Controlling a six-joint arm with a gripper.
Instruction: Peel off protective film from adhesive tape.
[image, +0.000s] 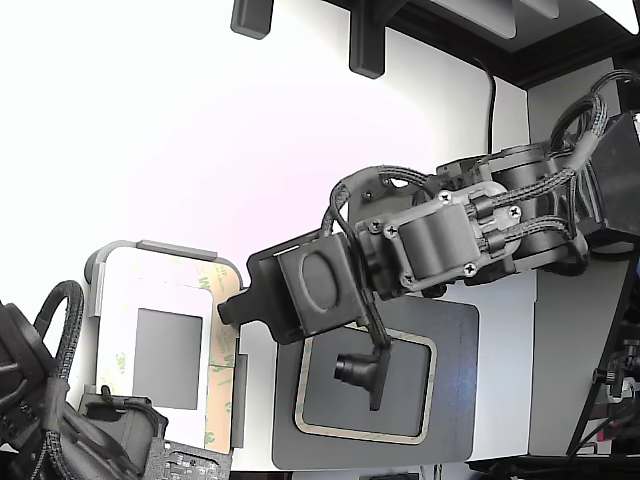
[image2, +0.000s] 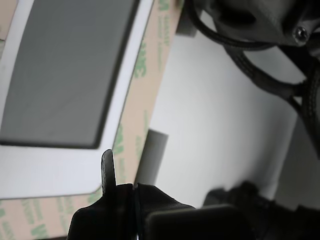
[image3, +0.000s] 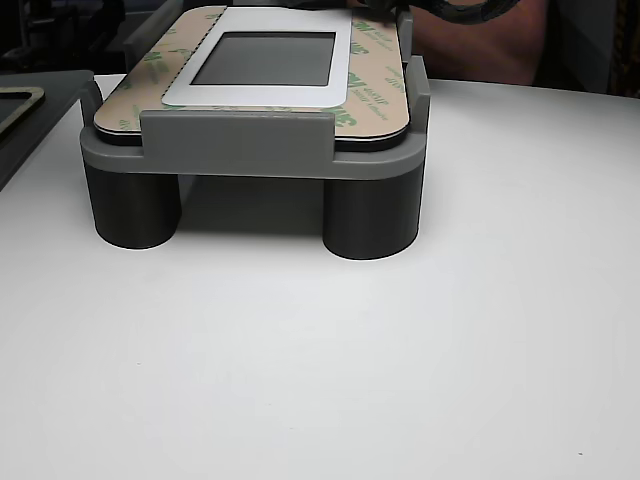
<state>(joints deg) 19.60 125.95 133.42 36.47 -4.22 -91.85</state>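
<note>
fixture (image3: 250, 145): a grey cradle on round legs is seen standing on the white surface (image3: 400, 380); in the exterior view it is placed at the exterior view's left.
white panel (image: 165, 345): it is held flat in the fixture, with a dark grey window at its middle.
protective film (image2: 142, 100): a tan strip printed with faint green marks is seen laid straight along the panel's edge, on the side toward the exterior view's right; the same printed liner is also seen along the panel's other edges. no lifted end can be made out.
adhesive tape: it cannot be told apart from the film lying over it.
gripper (image2: 122, 187): in the wrist view the black jaws are seen pressed together, with only a thin seam between them; whether anything is pinched there cannot be told.
film relative to jaws: the tips are seen just at the film's edge near the panel's corner, beside a grey fixture tab; contact cannot be confirmed.
arm (image: 450, 235): it is seen reaching in from the exterior view's right, above the surface.
dark mat (image: 455, 400): it is laid beside the fixture, with a tan rounded-rectangle ring (image: 425, 390) on it.
</note>
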